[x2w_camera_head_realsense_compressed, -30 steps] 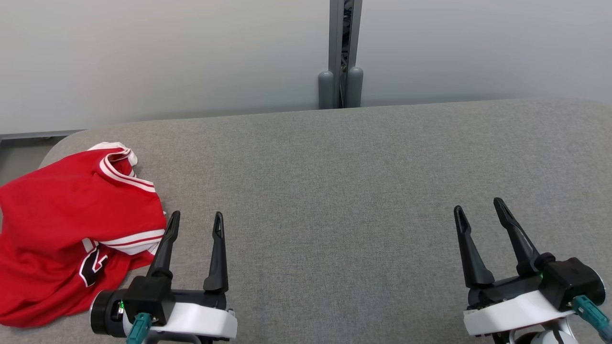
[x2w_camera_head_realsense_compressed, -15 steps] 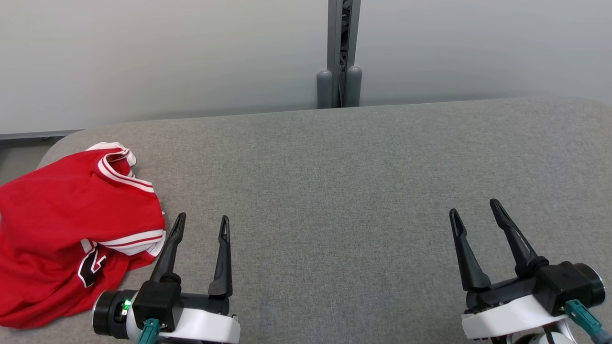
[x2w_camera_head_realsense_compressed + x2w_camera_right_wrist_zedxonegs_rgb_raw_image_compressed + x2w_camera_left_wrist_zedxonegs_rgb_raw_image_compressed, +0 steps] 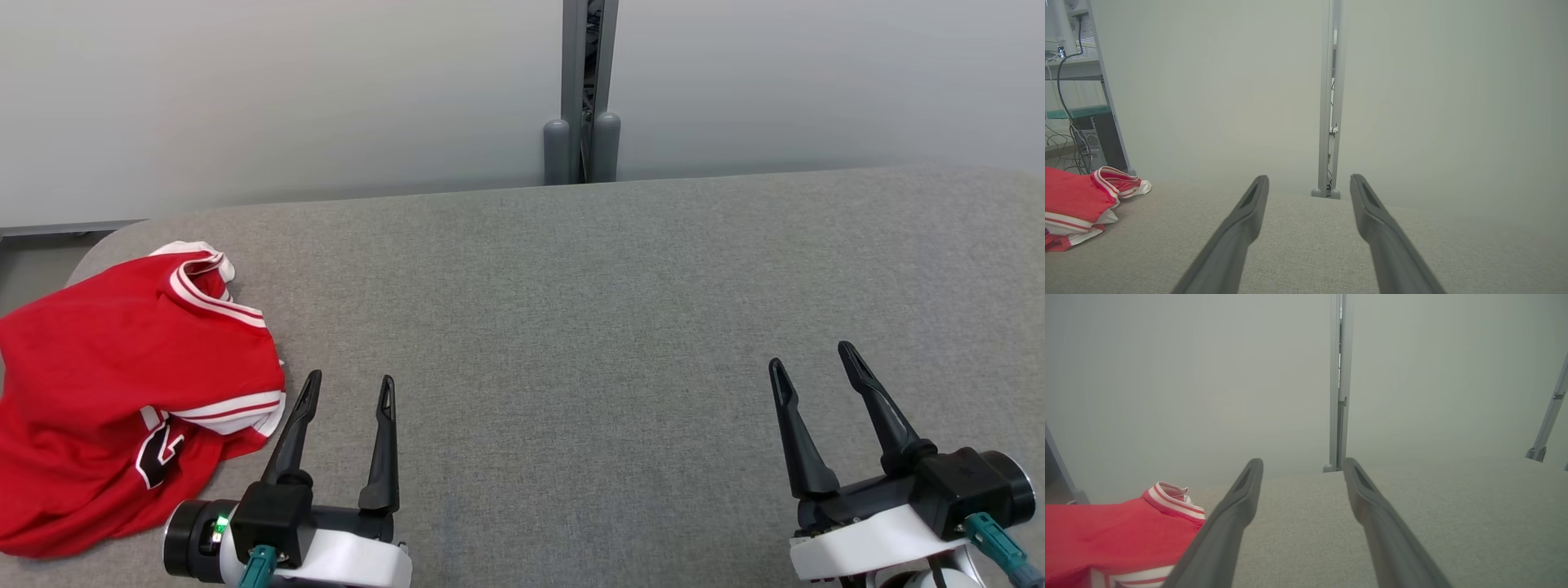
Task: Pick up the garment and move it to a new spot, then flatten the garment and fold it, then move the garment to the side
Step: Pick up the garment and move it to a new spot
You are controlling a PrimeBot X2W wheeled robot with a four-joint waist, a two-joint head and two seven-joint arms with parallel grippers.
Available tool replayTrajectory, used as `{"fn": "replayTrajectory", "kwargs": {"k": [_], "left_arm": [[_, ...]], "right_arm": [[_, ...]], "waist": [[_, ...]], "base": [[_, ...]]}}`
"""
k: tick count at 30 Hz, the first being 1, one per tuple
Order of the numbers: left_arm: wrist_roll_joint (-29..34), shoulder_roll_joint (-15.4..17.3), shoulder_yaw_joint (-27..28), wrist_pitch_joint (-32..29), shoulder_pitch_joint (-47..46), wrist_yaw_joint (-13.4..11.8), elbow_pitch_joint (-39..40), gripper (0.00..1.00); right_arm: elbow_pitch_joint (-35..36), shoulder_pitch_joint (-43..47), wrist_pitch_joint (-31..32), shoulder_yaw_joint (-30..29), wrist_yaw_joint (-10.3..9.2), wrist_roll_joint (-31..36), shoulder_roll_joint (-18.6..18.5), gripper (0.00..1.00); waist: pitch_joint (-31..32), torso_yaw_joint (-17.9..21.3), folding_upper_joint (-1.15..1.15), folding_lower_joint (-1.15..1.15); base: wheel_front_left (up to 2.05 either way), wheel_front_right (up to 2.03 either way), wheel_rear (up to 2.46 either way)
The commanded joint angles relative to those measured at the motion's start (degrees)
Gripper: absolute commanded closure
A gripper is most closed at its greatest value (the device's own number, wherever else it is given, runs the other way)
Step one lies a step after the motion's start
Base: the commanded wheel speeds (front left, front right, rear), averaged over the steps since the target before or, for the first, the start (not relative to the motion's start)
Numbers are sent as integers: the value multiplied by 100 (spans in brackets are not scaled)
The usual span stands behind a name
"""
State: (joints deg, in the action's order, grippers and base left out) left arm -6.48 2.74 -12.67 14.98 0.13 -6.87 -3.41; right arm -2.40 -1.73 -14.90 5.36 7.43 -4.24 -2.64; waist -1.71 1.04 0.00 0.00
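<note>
Red garment (image 3: 122, 367) lies crumpled at the 9 o'clock end of the bench (image 3: 571, 327), untouched. Left pincer (image 3: 351, 377), released and empty, has drifted slightly toward 4 o'clock, away from the garment. Right pincer (image 3: 810, 354), likewise released, has hardly moved. Pickup not yet begun.

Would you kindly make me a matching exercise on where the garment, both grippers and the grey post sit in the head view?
1. garment
2. left gripper
3. right gripper
4. grey post

A. lower right, open, empty
B. behind the table, centre
C. crumpled at the table's left end
D. lower left, open, empty

Pairs: 1-C, 2-D, 3-A, 4-B
</note>
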Motion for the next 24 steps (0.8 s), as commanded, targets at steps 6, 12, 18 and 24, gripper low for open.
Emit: {"fn": "replayTrajectory", "kwargs": {"k": [6,12,18,24], "left_arm": [[42,27,16,27,26,-25,-32,0],[49,26,45,27,64,-69,5,0],[8,26,55,27,146,-91,10,0],[-3,26,58,27,186,-90,24,0]], "right_arm": [[7,87,-47,23,9,10,-45,0],[28,104,-47,105,9,-11,-44,0],[23,159,-47,141,10,-12,-44,0],[41,217,-47,144,10,-24,-44,0]], "waist": [[16,-177,0,0],[39,-465,0,0],[87,-750,0,0],[141,-1127,0,0]], "base": [[0,0,0],[0,0,0],[0,0,0],[0,0,0]]}}
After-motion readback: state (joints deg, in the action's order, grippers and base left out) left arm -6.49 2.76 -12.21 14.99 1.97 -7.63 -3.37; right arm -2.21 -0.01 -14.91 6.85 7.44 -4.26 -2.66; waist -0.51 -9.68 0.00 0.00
